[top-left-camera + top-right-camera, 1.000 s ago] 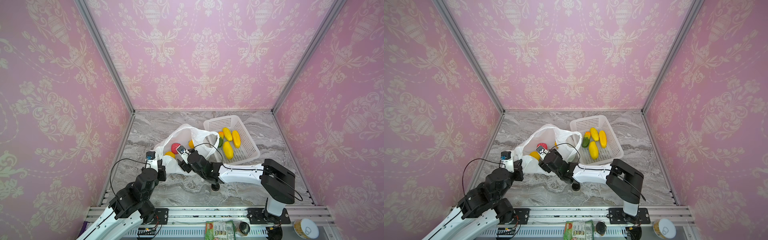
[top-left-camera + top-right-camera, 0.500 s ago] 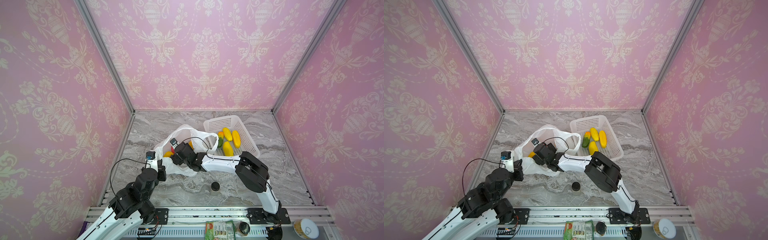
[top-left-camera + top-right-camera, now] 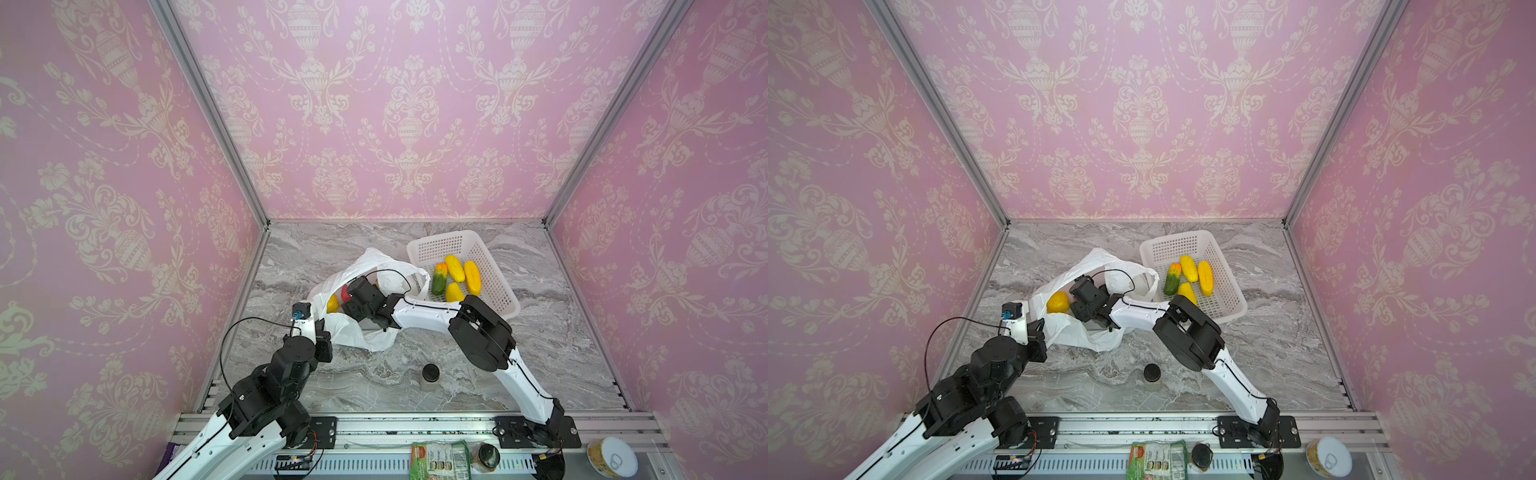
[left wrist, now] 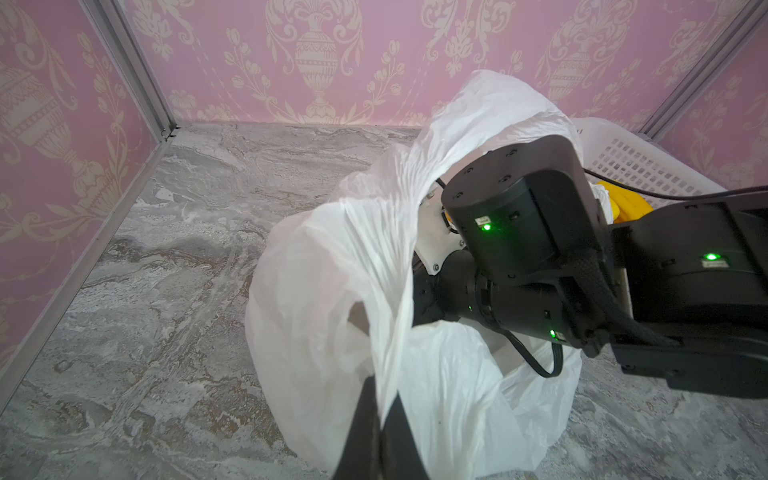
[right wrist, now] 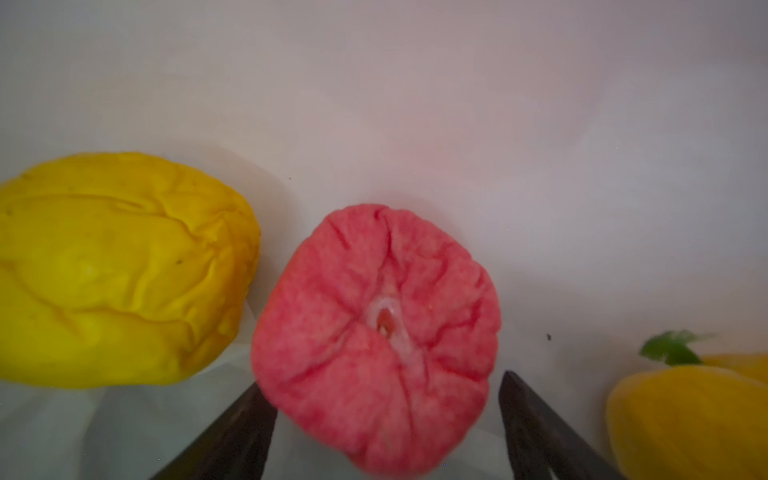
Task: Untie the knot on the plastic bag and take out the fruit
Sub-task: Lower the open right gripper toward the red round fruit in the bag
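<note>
The left hand (image 4: 380, 399) is clamped on the bag (image 4: 332, 270) rim. Inside the bag, the right hand (image 5: 384, 415) spreads its jaws wide around a pink fruit (image 5: 374, 332) without gripping it, beside a yellow fruit (image 5: 120, 270). Farther back, the basket (image 3: 440, 239) holds four fruits (image 3: 472, 277).

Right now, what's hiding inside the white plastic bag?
The right gripper is inside the plastic bag, jaws open around a pink-red fruit. A yellow fruit lies beside it, a leafy yellow fruit farther off. Anything deeper is covered by the right arm and the bag's folds.
</note>
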`<state>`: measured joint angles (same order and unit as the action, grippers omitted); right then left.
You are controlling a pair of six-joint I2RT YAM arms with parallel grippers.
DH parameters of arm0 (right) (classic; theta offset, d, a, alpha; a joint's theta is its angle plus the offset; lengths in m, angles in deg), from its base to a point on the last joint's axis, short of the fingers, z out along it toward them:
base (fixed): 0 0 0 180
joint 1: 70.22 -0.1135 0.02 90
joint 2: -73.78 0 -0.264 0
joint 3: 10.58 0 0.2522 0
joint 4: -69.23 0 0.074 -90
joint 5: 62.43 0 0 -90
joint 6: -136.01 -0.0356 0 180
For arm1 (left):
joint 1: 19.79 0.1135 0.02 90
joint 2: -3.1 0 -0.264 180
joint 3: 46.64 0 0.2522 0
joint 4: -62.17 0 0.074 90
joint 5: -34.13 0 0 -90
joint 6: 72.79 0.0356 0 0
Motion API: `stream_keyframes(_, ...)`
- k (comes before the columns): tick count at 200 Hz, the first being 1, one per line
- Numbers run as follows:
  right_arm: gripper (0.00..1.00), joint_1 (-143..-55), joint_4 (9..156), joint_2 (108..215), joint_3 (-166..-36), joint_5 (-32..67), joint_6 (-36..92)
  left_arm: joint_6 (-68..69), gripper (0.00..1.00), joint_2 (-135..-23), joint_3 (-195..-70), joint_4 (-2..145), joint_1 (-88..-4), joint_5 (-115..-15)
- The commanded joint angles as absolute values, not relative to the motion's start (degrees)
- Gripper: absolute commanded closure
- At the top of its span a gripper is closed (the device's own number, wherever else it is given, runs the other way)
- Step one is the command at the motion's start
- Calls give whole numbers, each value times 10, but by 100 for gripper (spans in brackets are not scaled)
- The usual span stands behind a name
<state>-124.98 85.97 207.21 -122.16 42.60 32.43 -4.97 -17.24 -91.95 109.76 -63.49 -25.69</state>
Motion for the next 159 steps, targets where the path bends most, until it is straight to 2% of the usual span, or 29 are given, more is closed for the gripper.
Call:
stream_keyframes(1,26,-1251,872,2057,-1226,412,308,-48,100,-170,-913,1092,-637,-255)
stream_keyframes(33,35,-1251,835,1987,-1161,412,305,-48,100,-169,-913,1091,-636,-253)
stream_keyframes(102,42,-1258,713,1768,-952,410,314,-49,100,-175,-910,1089,-636,-251)
stream_keyframes(159,44,-1260,619,1665,-818,382,327,-49,100,-181,-909,1089,-637,-253)
